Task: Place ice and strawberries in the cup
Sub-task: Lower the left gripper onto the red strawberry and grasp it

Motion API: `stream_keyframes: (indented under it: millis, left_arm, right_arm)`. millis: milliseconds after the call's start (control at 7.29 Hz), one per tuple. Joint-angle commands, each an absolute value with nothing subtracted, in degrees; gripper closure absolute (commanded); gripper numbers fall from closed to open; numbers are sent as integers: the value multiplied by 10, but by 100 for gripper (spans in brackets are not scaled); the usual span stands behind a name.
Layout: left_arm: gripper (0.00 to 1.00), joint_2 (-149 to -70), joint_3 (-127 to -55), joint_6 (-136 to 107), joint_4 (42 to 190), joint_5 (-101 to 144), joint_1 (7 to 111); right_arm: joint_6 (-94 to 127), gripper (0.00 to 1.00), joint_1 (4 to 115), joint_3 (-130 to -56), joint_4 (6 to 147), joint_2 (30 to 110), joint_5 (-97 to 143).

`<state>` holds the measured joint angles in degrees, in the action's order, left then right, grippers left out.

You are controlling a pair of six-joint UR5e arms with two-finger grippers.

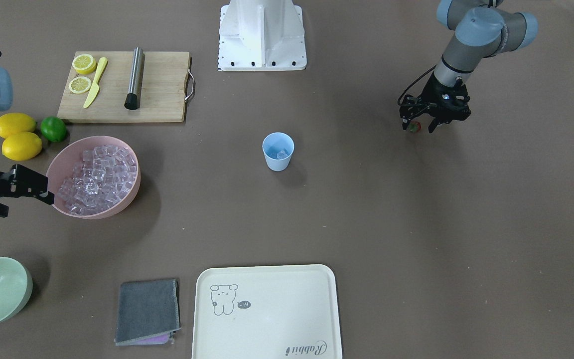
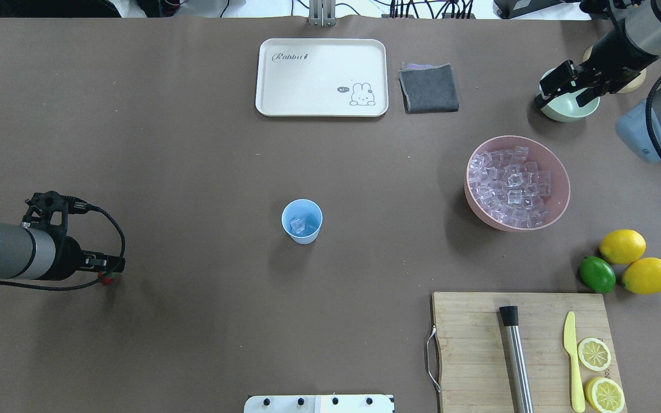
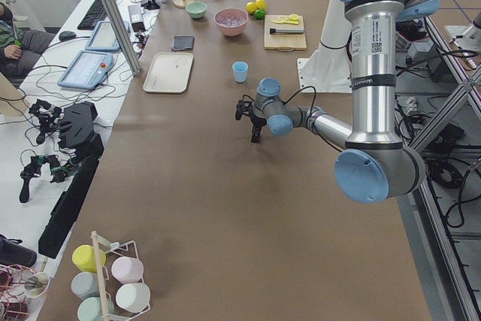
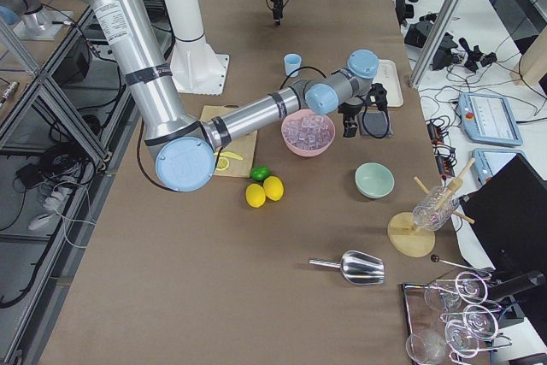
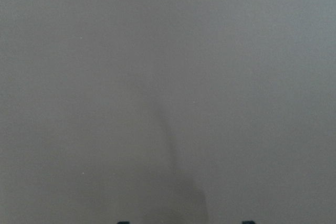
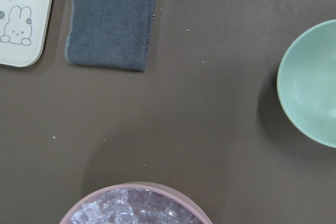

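The light-blue cup [image 1: 278, 152] stands upright mid-table and holds a few ice cubes [image 2: 300, 224]; it also shows in the overhead view [image 2: 302, 221]. Many more ice cubes [image 1: 98, 172] fill the pink bowl [image 2: 560, 195]. The tiny red strawberry [image 1: 414, 126] lies on the table at my left gripper's fingertips, far from the cup; it also shows in the overhead view [image 2: 107, 279]. My left gripper [image 1: 420, 125] is open just above the table, with the strawberry by one finger and not gripped. My right gripper [image 1: 23, 199] is open and empty, between the pink bowl and the pale green bowl [image 2: 568, 109].
A cream rabbit tray [image 2: 322, 77] and a grey cloth [image 2: 429, 88] lie at the far edge. A wooden board [image 2: 479, 350] carries a metal rod, a yellow knife and lemon halves. Two lemons [image 2: 634, 261] and a lime [image 2: 597, 274] lie beside the board.
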<state>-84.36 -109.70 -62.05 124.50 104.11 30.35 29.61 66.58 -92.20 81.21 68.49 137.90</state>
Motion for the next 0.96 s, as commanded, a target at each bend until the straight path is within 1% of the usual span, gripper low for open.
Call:
stream_keyframes:
  millis: [0, 275, 412, 824]
  left_arm:
    - [35, -833, -1099, -621, 1245, 1026, 291]
    - [96, -833, -1100, -621, 1246, 1027, 291]
    - [100, -834, -1102, -622, 1246, 1027, 291]
    - [100, -833, -1126, -621, 1246, 1031, 297]
  right_arm:
    - [296, 1, 666, -922, 812, 686, 1378]
    - [296, 1, 666, -923, 811, 688, 1378]
    - [295, 1, 667, -923, 811, 689, 1377]
    - [294, 1, 669, -922, 811, 690, 1377]
